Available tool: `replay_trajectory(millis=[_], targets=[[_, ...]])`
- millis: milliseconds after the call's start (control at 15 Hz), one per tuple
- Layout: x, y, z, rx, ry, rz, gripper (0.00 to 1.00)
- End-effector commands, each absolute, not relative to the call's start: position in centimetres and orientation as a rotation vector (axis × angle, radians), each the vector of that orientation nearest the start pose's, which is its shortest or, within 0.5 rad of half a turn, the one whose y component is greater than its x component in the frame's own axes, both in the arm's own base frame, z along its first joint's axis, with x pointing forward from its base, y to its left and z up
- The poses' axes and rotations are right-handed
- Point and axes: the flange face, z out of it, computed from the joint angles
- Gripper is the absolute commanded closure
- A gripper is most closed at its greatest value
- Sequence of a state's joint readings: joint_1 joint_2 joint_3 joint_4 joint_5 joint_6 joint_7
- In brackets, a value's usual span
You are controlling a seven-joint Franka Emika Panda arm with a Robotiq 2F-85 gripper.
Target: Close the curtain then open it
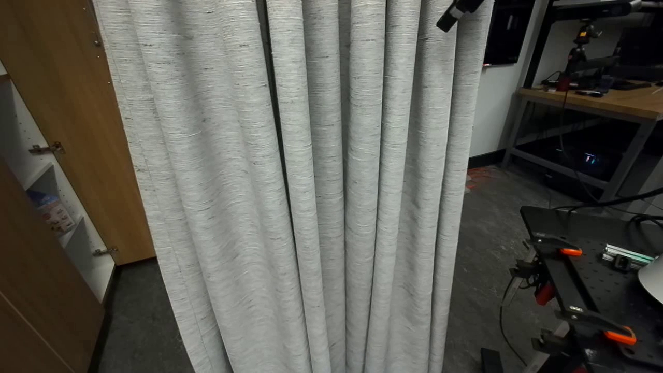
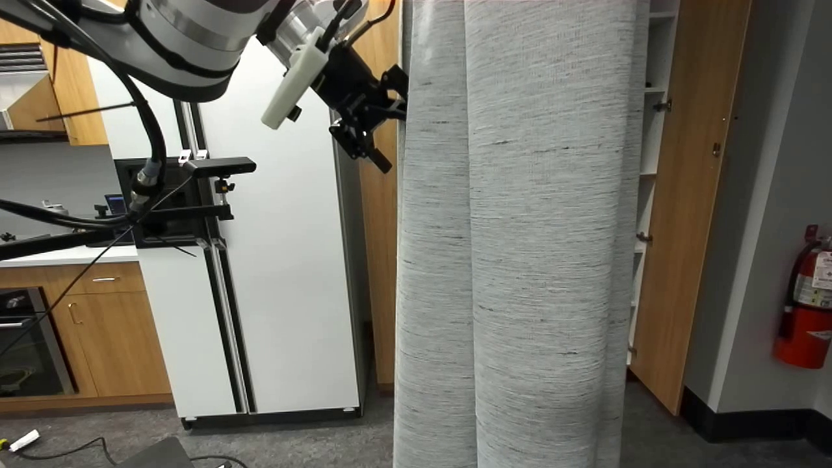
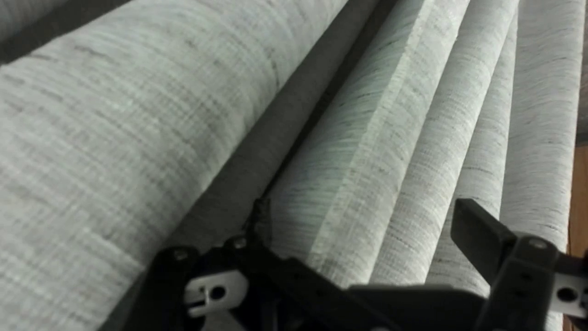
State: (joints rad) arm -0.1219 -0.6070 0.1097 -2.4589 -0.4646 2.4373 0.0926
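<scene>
The curtain (image 1: pixel 290 181) is a light grey heathered drape hanging in deep vertical folds. It also fills the middle right of an exterior view (image 2: pixel 546 227) and nearly all of the wrist view (image 3: pixel 138 138). My gripper (image 3: pixel 370 218) is open, its two black fingers wide apart with several folds of fabric lying in front of and between them. The left finger reaches into a dark crease. In an exterior view the gripper (image 2: pixel 392 133) is at the curtain's near-left edge, one finger partly hidden behind it. Only a black tip of the gripper (image 1: pixel 451 18) shows at the top of an exterior view.
A white fridge (image 2: pixel 279 292) and an open wooden cabinet door (image 2: pixel 695 195) stand behind the curtain. A fire extinguisher (image 2: pixel 806 312) hangs at the right. A black worktable (image 1: pixel 549 223) with orange clamps and a wooden desk (image 1: pixel 611 103) stand beside the curtain.
</scene>
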Motion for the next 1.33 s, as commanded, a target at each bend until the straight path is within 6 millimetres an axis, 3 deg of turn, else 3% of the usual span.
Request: replay_trajectory(millis=[0,133,200,267,667,867,933,1267], targets=[[42.6,0.0,58.0,-3.389,-0.291,-1.211,0.0],[42.9,-0.1,58.2,-3.372,-0.294,-1.269,0.0],[43.0,-0.2,58.3,-3.361,-0.281,-1.28,0.25],[42.9,-0.4,58.4,-3.356,-0.266,-1.288,0.28],[41.4,-2.3,59.2,-3.35,-0.12,-1.264,0.73],[40.2,-4.6,59.9,-3.345,-0.014,-1.247,0.95],[39.8,-5.5,60.2,-3.341,0.027,-1.248,1.0],[36.4,-12.0,62.1,-3.331,0.332,-1.266,1.0]])
